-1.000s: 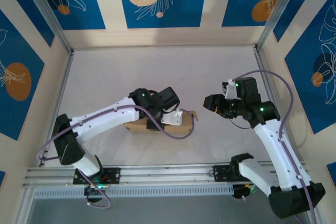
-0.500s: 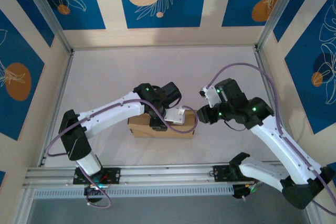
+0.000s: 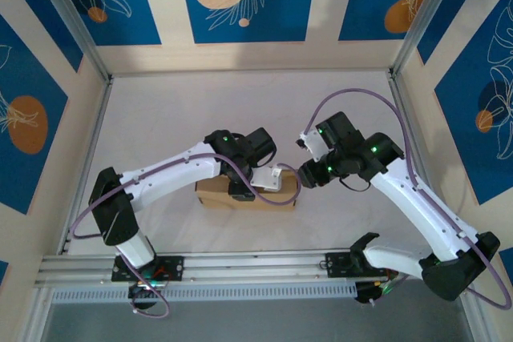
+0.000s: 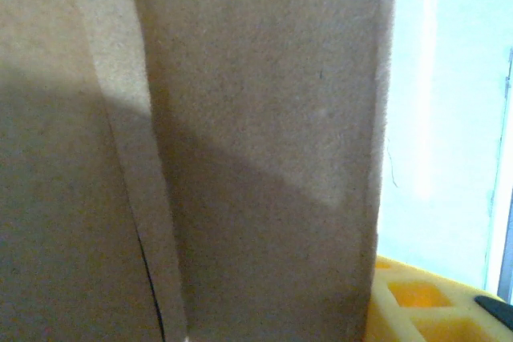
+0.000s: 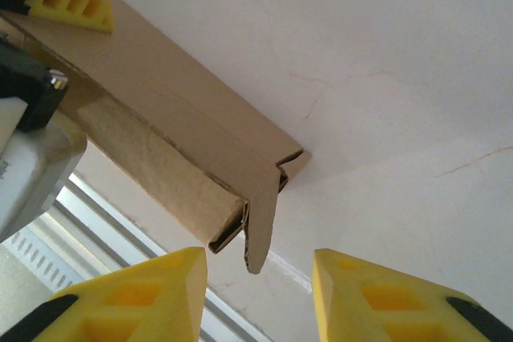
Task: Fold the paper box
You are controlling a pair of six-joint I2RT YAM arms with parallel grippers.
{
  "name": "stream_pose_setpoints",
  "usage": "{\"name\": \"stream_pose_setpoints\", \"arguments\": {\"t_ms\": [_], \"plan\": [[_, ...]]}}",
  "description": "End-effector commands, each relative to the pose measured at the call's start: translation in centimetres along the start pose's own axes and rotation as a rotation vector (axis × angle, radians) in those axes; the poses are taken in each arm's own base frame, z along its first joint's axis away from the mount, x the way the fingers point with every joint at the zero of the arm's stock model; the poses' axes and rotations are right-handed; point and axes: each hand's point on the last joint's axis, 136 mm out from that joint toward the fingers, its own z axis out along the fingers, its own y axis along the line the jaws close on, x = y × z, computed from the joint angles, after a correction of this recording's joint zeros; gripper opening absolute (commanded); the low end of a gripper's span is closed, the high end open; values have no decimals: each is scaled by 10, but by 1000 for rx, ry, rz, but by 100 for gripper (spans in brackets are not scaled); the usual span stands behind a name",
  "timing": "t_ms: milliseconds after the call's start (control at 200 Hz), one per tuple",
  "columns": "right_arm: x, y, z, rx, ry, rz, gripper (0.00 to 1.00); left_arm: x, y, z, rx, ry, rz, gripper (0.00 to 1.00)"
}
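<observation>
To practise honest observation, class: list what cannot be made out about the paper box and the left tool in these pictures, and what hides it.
Top view: the left arm covers the paper box's middle, so its flaps there are hidden.
Left wrist view: cardboard sits too close; one finger of the left tool is cut by the bottom edge, so its grip is unclear.
Right wrist view: the box's far end runs off the left edge.

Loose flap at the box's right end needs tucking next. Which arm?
Right, probably. The right gripper is open with the flap still beyond its fingertips; the left gripper sits over the paper box, farther along.
</observation>
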Motion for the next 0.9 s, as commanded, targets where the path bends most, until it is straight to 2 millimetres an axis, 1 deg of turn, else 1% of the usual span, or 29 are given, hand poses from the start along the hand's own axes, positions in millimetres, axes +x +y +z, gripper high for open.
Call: {"name": "stream_pose_setpoints", "arguments": {"t_ms": [0,115,195,275,375,565,665,755,815,865,895], "plan": [[3,8,-5,-36,2,-10,41,-2,2,-8,-9,-35,1,44],[2,13,-3,-70,-5,-7,40,-2,2,-9,-13,-33,0,43],[1,13,0,-72,-1,-2,37,-1,2,-8,-14,-31,-2,43],[0,12,4,-71,12,10,34,-1,3,-7,-17,-29,-5,42],[-1,10,10,-64,30,23,33,-1,4,-6,-22,-29,-12,41],[-1,5,16,-36,60,38,27,-3,4,-5,-22,-33,-17,39],[-4,2,16,-19,51,43,19,-3,5,-6,-26,-37,-18,39],[-6,4,16,-31,57,58,11,-4,5,-6,-25,-41,-22,38],[-6,5,18,-34,69,81,7,-5,6,-5,-28,-43,-24,37],[-7,4,19,-32,73,116,1,-5,7,-5,-32,-44,-26,36],[-9,5,19,-39,76,141,0,-5,8,-5,-33,-41,-29,36]]}}
